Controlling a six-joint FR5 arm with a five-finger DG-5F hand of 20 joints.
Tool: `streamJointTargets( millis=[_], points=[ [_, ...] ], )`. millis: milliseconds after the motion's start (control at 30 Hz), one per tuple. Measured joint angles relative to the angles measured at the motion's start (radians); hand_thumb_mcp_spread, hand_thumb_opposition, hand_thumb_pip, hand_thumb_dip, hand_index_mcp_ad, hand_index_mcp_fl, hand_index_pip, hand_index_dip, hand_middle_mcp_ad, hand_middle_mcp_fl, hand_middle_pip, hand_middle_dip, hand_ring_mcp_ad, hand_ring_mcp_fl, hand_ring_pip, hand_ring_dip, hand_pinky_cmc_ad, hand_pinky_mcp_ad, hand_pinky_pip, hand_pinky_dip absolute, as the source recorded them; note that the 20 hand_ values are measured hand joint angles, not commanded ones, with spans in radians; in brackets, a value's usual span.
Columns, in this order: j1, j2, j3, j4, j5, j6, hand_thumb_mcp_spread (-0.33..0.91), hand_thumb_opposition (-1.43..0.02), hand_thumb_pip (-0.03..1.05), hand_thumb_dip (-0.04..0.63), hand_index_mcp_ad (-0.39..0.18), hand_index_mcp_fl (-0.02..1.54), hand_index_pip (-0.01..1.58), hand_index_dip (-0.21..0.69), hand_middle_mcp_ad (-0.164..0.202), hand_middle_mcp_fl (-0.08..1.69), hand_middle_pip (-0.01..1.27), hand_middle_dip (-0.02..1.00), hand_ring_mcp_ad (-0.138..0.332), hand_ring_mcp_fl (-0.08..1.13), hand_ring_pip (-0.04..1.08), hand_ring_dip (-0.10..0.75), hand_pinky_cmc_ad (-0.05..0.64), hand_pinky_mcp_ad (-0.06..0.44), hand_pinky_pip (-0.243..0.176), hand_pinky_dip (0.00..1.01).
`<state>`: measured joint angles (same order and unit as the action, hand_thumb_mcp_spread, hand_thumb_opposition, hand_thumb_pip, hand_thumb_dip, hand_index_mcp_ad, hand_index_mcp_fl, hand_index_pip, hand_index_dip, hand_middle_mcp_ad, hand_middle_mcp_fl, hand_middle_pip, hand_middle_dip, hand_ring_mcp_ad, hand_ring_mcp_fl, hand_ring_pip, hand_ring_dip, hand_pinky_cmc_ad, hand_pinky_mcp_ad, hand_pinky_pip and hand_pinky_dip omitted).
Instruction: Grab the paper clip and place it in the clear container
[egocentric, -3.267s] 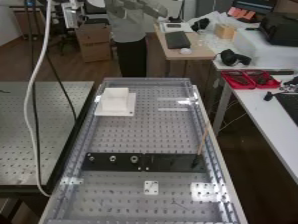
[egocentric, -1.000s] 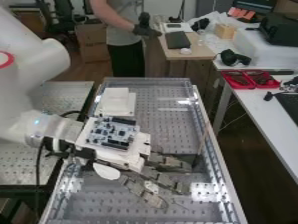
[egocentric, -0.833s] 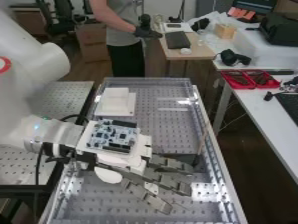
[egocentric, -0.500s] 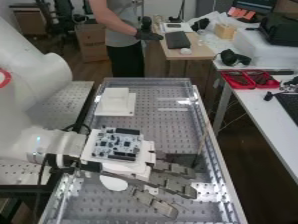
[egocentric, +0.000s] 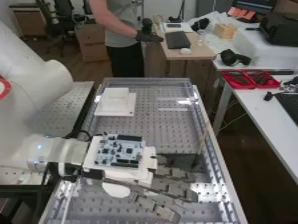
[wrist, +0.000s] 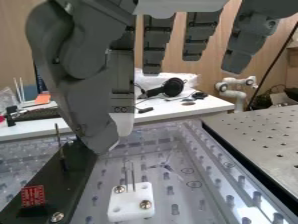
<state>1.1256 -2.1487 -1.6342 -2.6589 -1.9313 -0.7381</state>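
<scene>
Wires (wrist: 133, 176), thin, paired, metallic, stand upright at white block (wrist: 131, 202) over perforated table (egocentric: 149, 132). Hand (egocentric: 174, 187): fingers extended, released. Headphones (wrist: 174, 87) lie on white desk (wrist: 179, 109) beyond.

Arm (egocentric: 41, 86) cropped at high view's left

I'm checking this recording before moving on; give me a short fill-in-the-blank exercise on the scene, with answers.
The hand has fingers that are ____ rather than curled.
The raised white block sits closer to the ____ end of the bench than to its near end.
Thin metal pins stand up from a small plate whose colour is ____.
The trays on the side table are coloured ____.

Missing words: straight; far; white; red.
</scene>
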Motion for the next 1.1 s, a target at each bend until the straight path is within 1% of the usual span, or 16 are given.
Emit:
streamJointTargets(
  millis=[367, 400, 433, 567, 700, 733, 833, 1100],
  points=[
    [-0.007, -0.015, 0.015, -0.006, -0.022, -0.001, 0.49, -0.91, 0.6, 0.22, -0.168, 0.46, 1.51, 0.11, -0.031, 0.12, 0.13, 0.22, 0.115, 0.0, 0.08, 0.098, 0.333, 0.295, -0.028, 0.18],
    [-0.008, -0.017, 0.017, -0.007, -0.024, -0.001, 0.49, -0.91, 0.6, 0.22, -0.168, 0.46, 1.51, 0.11, -0.031, 0.12, 0.13, 0.22, 0.115, 0.0, 0.08, 0.094, 0.333, 0.295, -0.024, 0.18],
    [-0.008, -0.019, 0.019, -0.008, -0.025, 0.001, 0.49, -0.91, 0.6, 0.22, -0.168, 0.46, 1.51, 0.113, -0.031, 0.11, 0.13, 0.22, 0.115, 0.0, 0.08, 0.098, 0.333, 0.295, -0.012, 0.19],
    [-0.011, -0.02, 0.021, -0.01, -0.031, 0.003, 0.49, -0.9, 0.61, 0.218, -0.168, 0.44, 1.43, 0.093, -0.031, 0.12, 0.13, 0.22, 0.115, 0.0, 0.08, 0.098, 0.333, 0.295, -0.01, 0.19],
    [-0.013, -0.019, 0.019, -0.01, -0.035, 0.003, 0.49, -0.87, 0.62, 0.236, -0.168, 0.4, 1.37, 0.079, -0.031, 0.12, 0.13, 0.22, 0.115, 0.0, 0.08, 0.098, 0.33, 0.295, -0.01, 0.19],
    [-0.013, -0.018, 0.017, -0.008, -0.035, 0.003, 0.47, -0.86, 0.62, 0.237, -0.168, 0.41, 1.36, 0.061, -0.031, 0.12, 0.13, 0.22, 0.115, 0.0, 0.08, 0.098, 0.33, 0.295, -0.01, 0.19],
    [-0.014, -0.014, 0.013, -0.002, -0.034, 0.003, 0.47, -0.86, 0.63, 0.239, -0.168, 0.4, 1.34, 0.031, -0.031, 0.12, 0.13, 0.22, 0.115, 0.0, 0.08, 0.098, 0.328, 0.295, -0.01, 0.19],
    [-0.015, -0.02, 0.014, 0.0, -0.027, -0.01, 0.47, -0.85, 0.63, 0.239, -0.168, 0.39, 1.28, 0.024, -0.031, 0.12, 0.13, 0.22, 0.115, 0.0, 0.08, 0.098, 0.332, 0.295, -0.012, 0.19]
  ],
)
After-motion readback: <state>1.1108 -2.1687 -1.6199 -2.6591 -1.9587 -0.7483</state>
